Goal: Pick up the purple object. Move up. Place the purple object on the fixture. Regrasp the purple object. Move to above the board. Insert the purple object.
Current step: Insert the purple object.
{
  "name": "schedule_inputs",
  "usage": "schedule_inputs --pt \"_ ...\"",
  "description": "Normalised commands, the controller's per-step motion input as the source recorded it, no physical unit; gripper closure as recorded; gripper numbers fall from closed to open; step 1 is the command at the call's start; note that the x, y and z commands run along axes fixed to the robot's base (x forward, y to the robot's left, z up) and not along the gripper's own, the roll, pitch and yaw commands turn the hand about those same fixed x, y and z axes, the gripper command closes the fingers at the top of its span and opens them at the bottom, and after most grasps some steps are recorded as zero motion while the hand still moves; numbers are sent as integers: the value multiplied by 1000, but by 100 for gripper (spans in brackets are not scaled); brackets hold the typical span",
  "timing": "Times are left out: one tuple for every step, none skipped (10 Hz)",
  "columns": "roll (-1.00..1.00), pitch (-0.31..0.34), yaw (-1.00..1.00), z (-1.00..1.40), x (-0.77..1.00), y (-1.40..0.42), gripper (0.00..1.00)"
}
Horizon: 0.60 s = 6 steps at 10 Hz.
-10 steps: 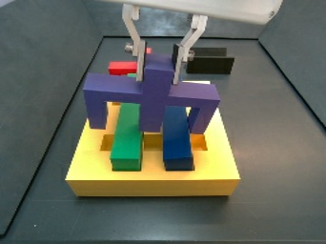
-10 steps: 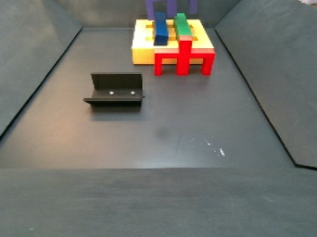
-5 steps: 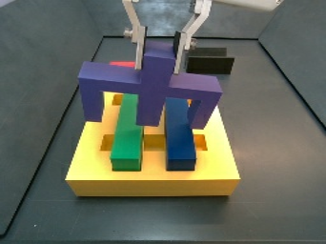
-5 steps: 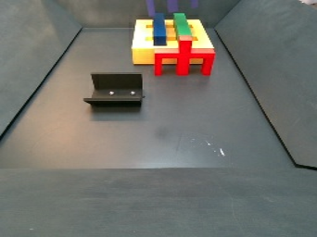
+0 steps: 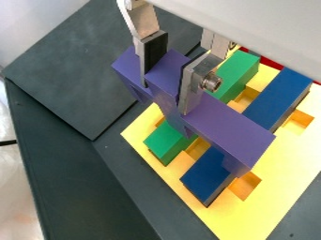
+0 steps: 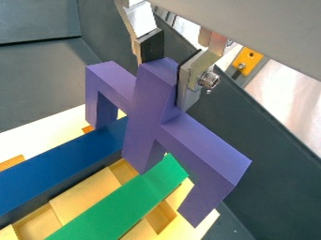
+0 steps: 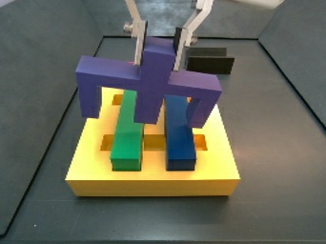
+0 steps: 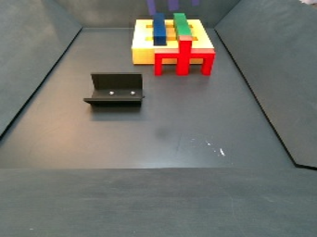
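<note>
- Gripper point(image 7: 162, 48) above the yellow board point(image 7: 152, 173), fingers clamped narrow on the raised centre post of the purple bridge-shaped block point(image 7: 149, 84). Silver finger plates point(image 5: 197, 80) flank the post in both wrist views.
- Block hangs legs down, crossbar tilted, over the back half of the board. In a side view its legs appear to end above the board's surface, not seated; exact clearance cannot be told.
- Green bar point(image 7: 126, 141) and blue bar point(image 7: 177, 139) already lie in the board's slots, side by side, under the crossbar.
- Red block point(image 8: 184, 57) stands against the board's near edge in a side view.
- Fixture point(image 8: 115, 91) empty, well apart from the board on the dark floor.
- Judgement: pick-up, fixture placement and regrasp look done; stage is above the board, insertion left. Legs must straddle the two bars and drop into slots.
- Hidden: target slots for the legs are partly covered by the block in both wrist views. In the far side view the purple block is cut off at the frame's top edge, gripper out of sight. Black object point(image 7: 211, 63) behind the board, identity unclear.
</note>
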Motion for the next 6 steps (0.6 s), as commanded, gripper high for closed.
schedule_inputs --pt "-500 0 -63 -66 29 0 100" --pt "-241 -26 6 -71 0 46 100" --pt "-146 -10 0 -49 0 0 100" --pt "-367 0 0 -320 0 0 100" --pt "-500 0 -23 0 0 -126 100" --pt "-500 0 -49 0 0 -140 100"
